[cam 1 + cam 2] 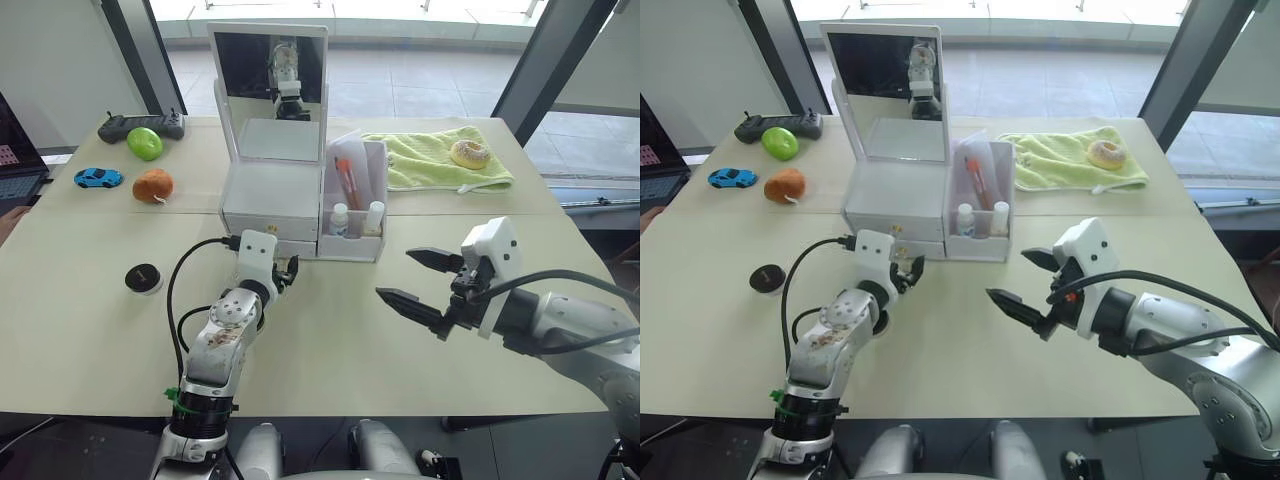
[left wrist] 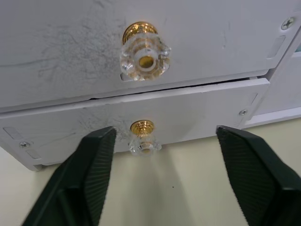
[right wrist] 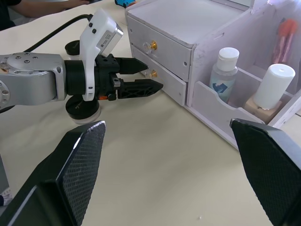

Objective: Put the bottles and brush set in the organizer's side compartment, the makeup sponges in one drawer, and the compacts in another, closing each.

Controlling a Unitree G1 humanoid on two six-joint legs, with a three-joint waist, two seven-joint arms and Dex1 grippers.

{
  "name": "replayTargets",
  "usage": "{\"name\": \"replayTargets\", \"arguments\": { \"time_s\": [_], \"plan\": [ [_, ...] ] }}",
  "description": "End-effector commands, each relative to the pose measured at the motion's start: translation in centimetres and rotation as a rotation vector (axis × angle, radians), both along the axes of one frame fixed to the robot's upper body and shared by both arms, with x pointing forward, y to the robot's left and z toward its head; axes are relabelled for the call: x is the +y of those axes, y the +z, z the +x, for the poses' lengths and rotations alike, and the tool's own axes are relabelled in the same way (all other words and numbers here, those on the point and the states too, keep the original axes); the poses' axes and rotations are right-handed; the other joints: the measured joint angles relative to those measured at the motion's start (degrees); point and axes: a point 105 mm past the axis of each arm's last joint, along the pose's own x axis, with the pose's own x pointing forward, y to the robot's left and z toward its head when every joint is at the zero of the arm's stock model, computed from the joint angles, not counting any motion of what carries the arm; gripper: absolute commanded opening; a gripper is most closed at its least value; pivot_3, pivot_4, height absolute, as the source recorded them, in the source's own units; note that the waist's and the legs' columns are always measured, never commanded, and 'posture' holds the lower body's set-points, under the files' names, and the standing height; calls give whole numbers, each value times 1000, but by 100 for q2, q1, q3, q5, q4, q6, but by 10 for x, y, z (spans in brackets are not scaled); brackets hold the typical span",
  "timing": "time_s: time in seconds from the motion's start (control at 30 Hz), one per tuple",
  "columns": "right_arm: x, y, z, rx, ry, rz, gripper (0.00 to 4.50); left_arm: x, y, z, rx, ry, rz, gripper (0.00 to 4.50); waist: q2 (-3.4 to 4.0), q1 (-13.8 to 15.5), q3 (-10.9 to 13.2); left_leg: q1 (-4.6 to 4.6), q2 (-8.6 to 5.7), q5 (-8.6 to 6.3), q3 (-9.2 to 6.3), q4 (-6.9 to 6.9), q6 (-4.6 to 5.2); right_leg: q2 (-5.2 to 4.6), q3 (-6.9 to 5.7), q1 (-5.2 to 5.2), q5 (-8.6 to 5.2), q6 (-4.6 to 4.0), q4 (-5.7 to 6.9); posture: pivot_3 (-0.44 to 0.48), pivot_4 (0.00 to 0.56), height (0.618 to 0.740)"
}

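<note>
Just in front of the white two-drawer cosmetic organizer (image 1: 270,205) with its upright mirror, the left gripper (image 1: 287,270) hangs with its black fingers spread, either side of the lower drawer's gold-and-clear crystal knob (image 2: 142,137) but not touching it. That lower drawer (image 2: 141,117) stands slightly ajar, its front a little proud of the upper one, so the step in hand looks like dealing with this drawer; whether to pull it out or push it home I cannot tell. Either way the next move calls for easing forward until the knob sits between the fingers, then closing squarely on it, since it is small and slippery-looking. To the right, the right gripper (image 1: 420,280) hovers wide open and empty over the pale counter (image 1: 330,350). Beyond it, the organizer's side compartment (image 1: 355,200) already holds two small white bottles (image 3: 224,70) and the orange brush set (image 1: 345,180). Two round black compacts lie on the counter, one well left of the left arm, the other close by it.
</note>
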Motion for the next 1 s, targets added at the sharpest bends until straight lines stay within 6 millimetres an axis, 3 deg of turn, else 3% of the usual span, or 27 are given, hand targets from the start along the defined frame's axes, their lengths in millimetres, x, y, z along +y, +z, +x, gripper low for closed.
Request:
{"name": "replayTargets", "arguments": {
  "time_s": [0.03, 0.27, 0.3, 0.7, 0.8, 0.93, 1.0],
  "plan": [
    [2, 8, -5, -39, 11, -4, 4500, 0, 15, 2, -59, 13, 5, 2335, 0, 0, 0, 0, 0, 0, 0, 0, 0, 0, 0, 0, 0, 0, 0, 0, 150, 740],
    [3, 9, -5, -44, 14, -2, 4500, 2, 15, 2, -54, 24, 16, 37, 0, 9, 0, 0, 0, 0, 0, 0, 0, -1, 0, 2, -1, 1, -1, 0, 150, 740],
    [3, 9, -5, -44, 14, -2, 4500, 2, 15, 2, -53, 25, 16, 14, 0, 6, 0, 0, -1, 0, 0, 0, 0, -1, 0, 2, -1, 2, -2, 0, 150, 740],
    [3, 7, -6, -35, 21, -2, 4500, 10, 17, -5, -62, 35, 53, 14, 0, 3, 1, 0, 0, 0, 0, -1, 0, -2, 0, 1, -2, 3, -3, 0, 150, 740],
    [3, 7, -6, -35, 21, -1, 4500, 7, 20, -5, -74, 17, 55, 565, 0, 3, 1, 0, 0, 0, 0, -2, 0, -1, -1, 1, -2, 3, -3, 0, 150, 740],
    [3, 7, -6, -33, 22, -2, 4500, 7, 19, -4, -70, 17, 59, 1805, -1, 2, 1, 0, 0, 0, 0, -2, 0, -1, -1, 1, -2, 3, -4, 0, 150, 740],
    [3, 7, -5, -32, 20, -5, 4500, 9, 17, -4, -61, 26, 63, 1805, -1, 2, 1, 0, 0, 0, -1, -2, 0, -1, -1, 1, -2, 3, -4, 0, 150, 740]
  ]
}}
